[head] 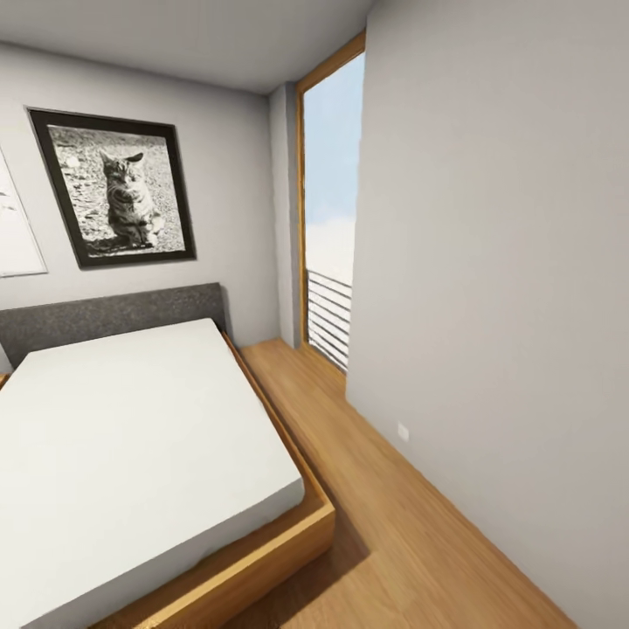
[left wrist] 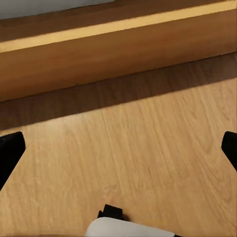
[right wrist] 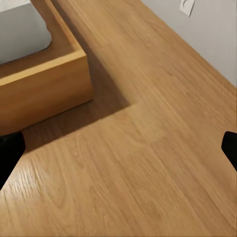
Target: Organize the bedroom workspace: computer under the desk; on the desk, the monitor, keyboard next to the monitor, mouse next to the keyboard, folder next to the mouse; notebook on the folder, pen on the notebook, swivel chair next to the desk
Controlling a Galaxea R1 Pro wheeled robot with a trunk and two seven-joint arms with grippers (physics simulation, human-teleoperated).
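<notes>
- A room with pale grey walls (head: 489,262), a light wood plank floor (head: 384,524) and a tall wood-framed glass door with a slatted railing (head: 330,262) at the far end.
- A low wood-framed bed with a white mattress (head: 131,454) and grey headboard fills the left; a black-framed cat photograph (head: 114,188) hangs above it.
- None of the workspace things is in sight here, so the robot is judged to be travelling and has to find the desk.
- Best to turn the base slowly, clear of the bed's near corner.
- Left tool (left wrist: 118,148) and right tool (right wrist: 118,148) both hang spread and empty, pointing down at the floor.
</notes>
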